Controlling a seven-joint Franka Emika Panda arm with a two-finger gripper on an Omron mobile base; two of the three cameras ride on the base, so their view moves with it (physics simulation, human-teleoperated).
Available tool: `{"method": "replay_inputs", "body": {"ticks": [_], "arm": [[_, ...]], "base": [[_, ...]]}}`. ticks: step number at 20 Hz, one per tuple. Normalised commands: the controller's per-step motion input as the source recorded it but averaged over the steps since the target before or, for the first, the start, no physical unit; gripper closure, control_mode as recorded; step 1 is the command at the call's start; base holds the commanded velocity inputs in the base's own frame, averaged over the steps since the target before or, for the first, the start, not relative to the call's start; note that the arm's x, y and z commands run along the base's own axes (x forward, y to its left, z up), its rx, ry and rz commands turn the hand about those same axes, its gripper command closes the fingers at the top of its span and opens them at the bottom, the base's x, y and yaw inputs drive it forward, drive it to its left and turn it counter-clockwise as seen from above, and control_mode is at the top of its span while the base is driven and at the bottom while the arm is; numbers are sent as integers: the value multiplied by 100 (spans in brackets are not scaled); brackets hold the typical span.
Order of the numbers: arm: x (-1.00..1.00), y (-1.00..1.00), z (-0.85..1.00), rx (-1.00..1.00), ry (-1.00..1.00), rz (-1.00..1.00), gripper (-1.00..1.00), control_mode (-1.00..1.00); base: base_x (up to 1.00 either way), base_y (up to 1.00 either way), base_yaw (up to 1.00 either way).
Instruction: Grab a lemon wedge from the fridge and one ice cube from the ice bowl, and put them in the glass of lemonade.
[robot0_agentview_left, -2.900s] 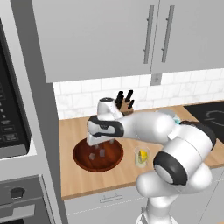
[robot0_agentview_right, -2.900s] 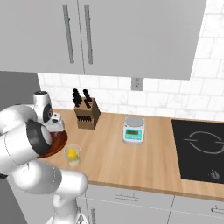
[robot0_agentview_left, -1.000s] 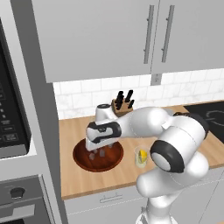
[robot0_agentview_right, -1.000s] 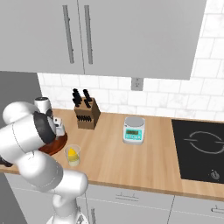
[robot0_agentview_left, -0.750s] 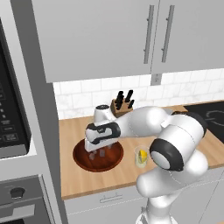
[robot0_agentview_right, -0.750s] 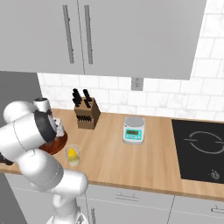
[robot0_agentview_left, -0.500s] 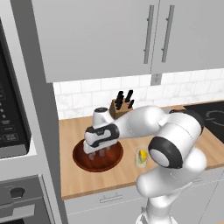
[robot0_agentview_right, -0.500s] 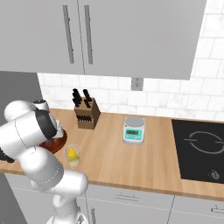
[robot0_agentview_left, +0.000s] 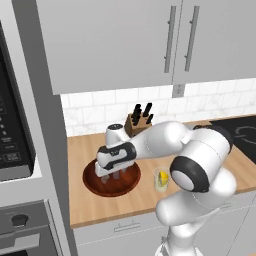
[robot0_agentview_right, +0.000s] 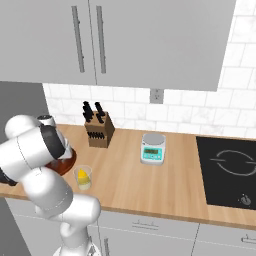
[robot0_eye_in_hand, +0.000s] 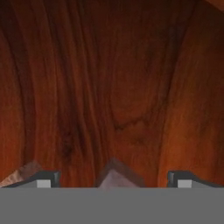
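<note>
Landmark: the ice bowl (robot0_agentview_left: 111, 181), a wide reddish-brown wooden bowl on the wooden counter (robot0_agentview_left: 200, 145).

The gripper (robot0_agentview_left: 114, 175) points straight down into the ice bowl, fingers low inside its rim. In the hand view the two dark fingertips (robot0_eye_in_hand: 47, 179) stand wide apart at the bottom edge, spread open, with nothing clamped. Between them sits a pale, translucent ice cube (robot0_eye_in_hand: 117, 176), its peak just above the frame edge; whether the pads touch it cannot be told. A second ice cube (robot0_eye_in_hand: 22, 172) lies beside the one fingertip, at the lower corner. The bowl's floor (robot0_eye_in_hand: 113, 87) shows dark red wood grain.

The glass of lemonade (robot0_agentview_left: 162, 178) stands on the counter just beside the ice bowl, toward the robot's right. A bright yellow lemon wedge (robot0_agentview_right: 82, 174) shows inside it.

Behind the ice bowl, against the tiled wall, stands a knife block (robot0_agentview_left: 137, 121). Farther from the bowl past the glass sits a small kitchen scale (robot0_agentview_right: 152, 148), and beyond that a black cooktop (robot0_agentview_right: 227, 170).
</note>
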Motion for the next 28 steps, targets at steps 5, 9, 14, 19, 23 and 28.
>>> {"method": "replay_inputs", "body": {"ticks": [5,9,14,19,23,28], "arm": [[-9,0,0,0,-2,0,-100,-100],[0,0,-8,0,0,0,-100,-100],[-15,0,-4,0,0,0,-100,-100],[-22,-2,0,0,-4,0,-100,-100],[0,0,0,0,0,0,-100,-100],[5,6,0,0,0,0,-100,-100]], "base": [[0,0,0],[0,0,0],[0,0,0],[0,0,0],[0,0,0],[0,0,0]]}}
